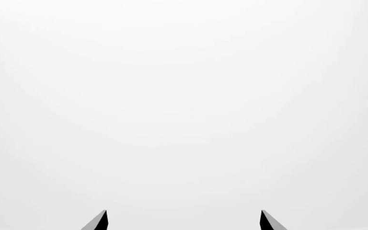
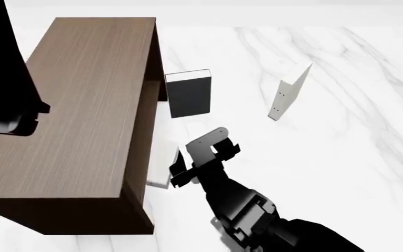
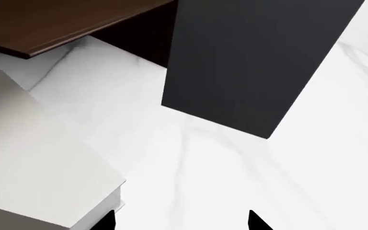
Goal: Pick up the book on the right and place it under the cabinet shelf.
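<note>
The pale grey-white book (image 2: 161, 170) lies flat on the marble surface, partly under the edge of the dark brown cabinet shelf (image 2: 82, 115). In the right wrist view the book (image 3: 37, 167) fills the lower left, and the cabinet shelf (image 3: 63, 24) shows beyond it. My right gripper (image 3: 182, 220) is open and empty, one fingertip right beside the book's corner. In the head view the right gripper (image 2: 200, 152) hovers just right of the book. My left gripper (image 1: 182, 220) is open and empty, facing only blank white.
A dark charcoal book (image 2: 187, 94) stands by the cabinet's far right side, close ahead of the right gripper; it also shows in the right wrist view (image 3: 254, 62). A thin white book with dots (image 2: 289, 92) stands farther right. My left arm (image 2: 2, 89) hangs over the cabinet's left.
</note>
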`<state>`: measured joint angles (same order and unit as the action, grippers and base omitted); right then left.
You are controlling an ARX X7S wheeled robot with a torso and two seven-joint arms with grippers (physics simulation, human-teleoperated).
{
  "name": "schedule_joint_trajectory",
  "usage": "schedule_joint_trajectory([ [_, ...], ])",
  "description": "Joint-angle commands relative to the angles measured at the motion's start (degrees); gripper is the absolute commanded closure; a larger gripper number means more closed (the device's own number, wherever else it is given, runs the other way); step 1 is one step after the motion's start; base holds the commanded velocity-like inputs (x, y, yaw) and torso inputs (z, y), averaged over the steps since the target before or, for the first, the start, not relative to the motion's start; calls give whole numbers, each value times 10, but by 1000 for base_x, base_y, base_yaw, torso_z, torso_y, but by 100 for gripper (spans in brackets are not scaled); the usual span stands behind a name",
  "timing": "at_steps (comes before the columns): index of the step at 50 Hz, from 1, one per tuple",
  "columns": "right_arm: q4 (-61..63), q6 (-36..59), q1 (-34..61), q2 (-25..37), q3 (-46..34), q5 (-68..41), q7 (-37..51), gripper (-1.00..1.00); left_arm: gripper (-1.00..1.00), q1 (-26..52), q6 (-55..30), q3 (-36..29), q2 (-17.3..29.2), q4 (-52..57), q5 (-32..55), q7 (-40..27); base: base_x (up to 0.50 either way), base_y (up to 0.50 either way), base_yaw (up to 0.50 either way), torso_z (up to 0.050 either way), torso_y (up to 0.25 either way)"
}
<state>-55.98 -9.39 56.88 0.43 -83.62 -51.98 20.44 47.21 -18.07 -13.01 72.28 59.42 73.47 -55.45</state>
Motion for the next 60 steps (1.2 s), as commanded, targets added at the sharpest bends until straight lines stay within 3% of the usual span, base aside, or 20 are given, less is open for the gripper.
schedule_joint_trajectory([
  [1, 16, -2, 9, -4, -41, -23, 0, -100, -100, 5, 9, -6, 10, 0, 3, -2, 0, 0, 0, 0, 0],
  [60, 38, -1, 12, -4, -42, -8, -60, -100, -100, -14, 78, -40, 63, 2, -16, -13, 0, 0, 0, 0, 0],
])
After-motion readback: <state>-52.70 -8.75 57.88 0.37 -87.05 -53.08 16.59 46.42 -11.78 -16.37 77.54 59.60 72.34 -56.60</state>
